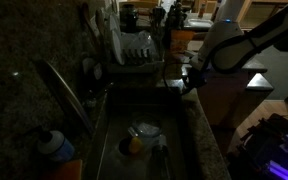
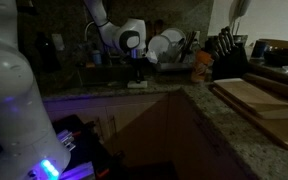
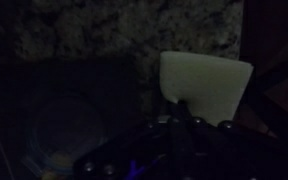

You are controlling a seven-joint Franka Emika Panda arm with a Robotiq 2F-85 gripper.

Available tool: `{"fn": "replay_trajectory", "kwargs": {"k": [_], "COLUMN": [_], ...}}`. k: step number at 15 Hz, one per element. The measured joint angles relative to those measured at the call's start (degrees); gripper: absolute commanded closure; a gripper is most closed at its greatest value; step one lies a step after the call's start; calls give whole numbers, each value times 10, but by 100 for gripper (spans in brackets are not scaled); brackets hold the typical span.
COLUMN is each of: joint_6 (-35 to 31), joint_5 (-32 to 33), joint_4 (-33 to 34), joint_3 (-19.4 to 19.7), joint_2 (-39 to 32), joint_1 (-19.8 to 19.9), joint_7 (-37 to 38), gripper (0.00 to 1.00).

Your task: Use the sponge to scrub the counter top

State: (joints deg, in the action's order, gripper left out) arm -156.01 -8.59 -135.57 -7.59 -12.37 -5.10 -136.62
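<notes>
Wrist view shows the gripper (image 3: 185, 112) shut empty just above the near edge of the sponge (image 3: 206, 82), which rests flat on the counter top (image 3: 104, 30); the scrubbing step appears to be in hand, and the next move calls for sideways strokes under steady downward pressure.

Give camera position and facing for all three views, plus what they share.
Exterior view: high over the sink, facing along it to the dish rack; the arm enters from the right, with the gripper at the counter top.
Exterior view: low in the room, facing the counter top's front edge, the knife block and the cutting board; a white arm link fills the left foreground.
Wrist view: looks down on granite and the sponge; shut fingertips at the bottom.
Shared: both exterior views show the gripper and dish rack; the low one and the wrist share the sponge.
</notes>
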Motion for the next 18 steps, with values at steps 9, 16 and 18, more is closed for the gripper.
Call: {"fn": "replay_trajectory", "kwargs": {"k": [9, 16, 18], "joint_6": [115, 283, 319], "joint_5": [121, -23, -43], "joint_4": [61, 70, 70], "joint_3": [1, -71, -78], "joint_2": [-23, -20, -22], "joint_1": [-7, -7, -8], "joint_7": [211, 168, 165], "gripper": [100, 100, 100]}}
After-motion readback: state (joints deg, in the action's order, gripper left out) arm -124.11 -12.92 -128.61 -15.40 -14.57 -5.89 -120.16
